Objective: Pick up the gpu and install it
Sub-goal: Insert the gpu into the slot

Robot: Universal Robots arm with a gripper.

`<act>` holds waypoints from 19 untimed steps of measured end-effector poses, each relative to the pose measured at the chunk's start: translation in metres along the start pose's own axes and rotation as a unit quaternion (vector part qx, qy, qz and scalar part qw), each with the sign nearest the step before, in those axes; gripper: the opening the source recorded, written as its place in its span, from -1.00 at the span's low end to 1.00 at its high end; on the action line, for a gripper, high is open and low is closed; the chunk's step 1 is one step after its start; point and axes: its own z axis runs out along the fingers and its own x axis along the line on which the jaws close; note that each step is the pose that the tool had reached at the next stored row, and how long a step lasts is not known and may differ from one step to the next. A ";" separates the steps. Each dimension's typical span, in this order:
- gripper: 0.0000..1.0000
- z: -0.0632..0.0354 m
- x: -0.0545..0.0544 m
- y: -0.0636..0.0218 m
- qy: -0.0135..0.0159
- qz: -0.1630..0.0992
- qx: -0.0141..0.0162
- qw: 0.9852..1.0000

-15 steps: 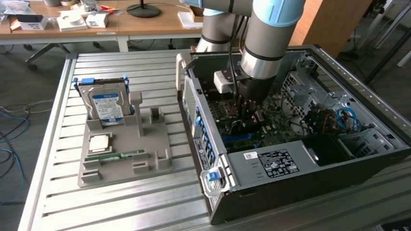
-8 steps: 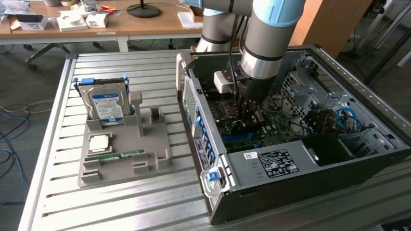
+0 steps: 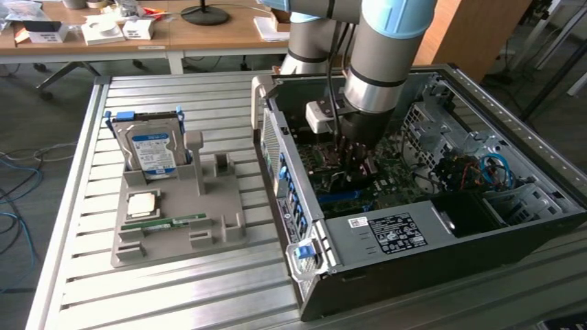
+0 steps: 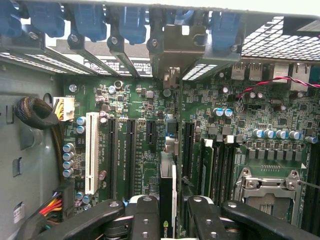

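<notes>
Over on the exterior view's left, the grey tray sits on the table with the hard drive upright and the memory stick lying flat — neither is our part. Moving right, the arm reaches down into the open computer case. In the wrist view the end effector is pinching the gpu edge-on between its black fingers, just over the motherboard slots. Judgement call: a light, stiff but fragile card — best gripped on its flat faces, clear of delicate components and the connector edge.
</notes>
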 end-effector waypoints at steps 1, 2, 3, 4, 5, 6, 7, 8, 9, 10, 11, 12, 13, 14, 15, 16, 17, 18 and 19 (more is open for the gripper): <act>-0.47 0.0000 0.000 0.0000 0.000 0.000 0.000 1.000; -0.47 0.0000 0.001 0.0000 0.000 0.000 0.000 1.000; -0.47 0.0000 0.001 0.0000 0.000 0.001 0.000 1.000; -0.47 0.0000 0.001 0.0000 0.000 0.001 0.000 1.000; -0.47 0.0000 0.001 0.0000 0.000 0.001 0.000 1.000; -0.47 0.0000 0.001 0.0000 0.000 0.001 0.000 1.000; -0.47 0.0000 0.001 0.0000 0.000 0.001 0.000 1.000; -0.47 0.0000 0.001 0.0000 0.000 0.001 0.000 1.000; -0.47 0.0000 0.001 0.0000 0.000 0.001 0.000 1.000; -0.47 0.0000 0.001 0.0000 0.000 0.001 0.000 1.000; -0.47 0.0000 0.001 0.0000 0.000 0.001 0.000 1.000; -0.47 0.0000 0.001 0.0000 0.000 0.001 0.000 1.000; -0.47 0.0000 0.001 0.0000 0.000 0.002 0.000 1.000; -0.47 0.0000 0.001 0.0000 0.000 0.002 0.000 1.000; -0.47 0.0000 0.001 0.0000 0.000 0.002 0.000 1.000; -0.47 0.0003 0.001 0.0001 0.000 0.002 0.000 1.000; -0.47 0.0008 0.001 0.0001 0.000 0.002 0.000 1.000; -0.47 0.0009 0.001 0.0001 0.000 0.002 0.000 1.000; -0.47 0.0009 0.001 0.0001 0.000 0.002 0.000 1.000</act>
